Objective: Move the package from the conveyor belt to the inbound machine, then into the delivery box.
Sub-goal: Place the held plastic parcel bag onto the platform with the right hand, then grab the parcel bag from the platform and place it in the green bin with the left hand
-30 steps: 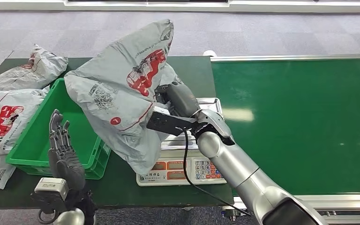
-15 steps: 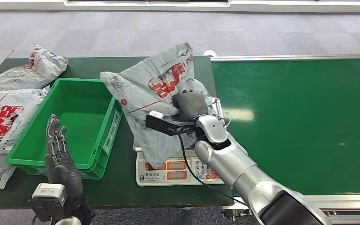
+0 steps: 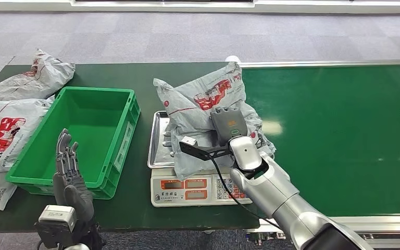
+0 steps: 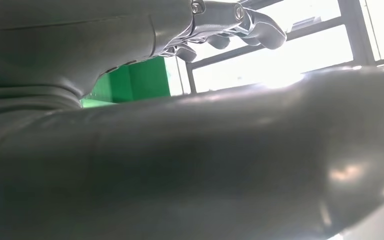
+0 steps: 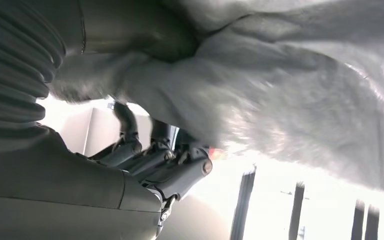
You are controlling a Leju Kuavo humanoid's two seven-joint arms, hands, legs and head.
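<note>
The package (image 3: 208, 112) is a grey plastic mailer bag with red print and a small red round mark, crumpled and bulging. It lies across the steel pan of the inbound machine (image 3: 159, 140), a weighing scale with orange displays and a keypad, and spills over the pan's right side toward the green conveyor belt (image 3: 338, 135). My right hand (image 3: 228, 125) is letting go of it on the near side. The delivery box (image 3: 91, 130), a green crate, stands just left of the scale.
</note>
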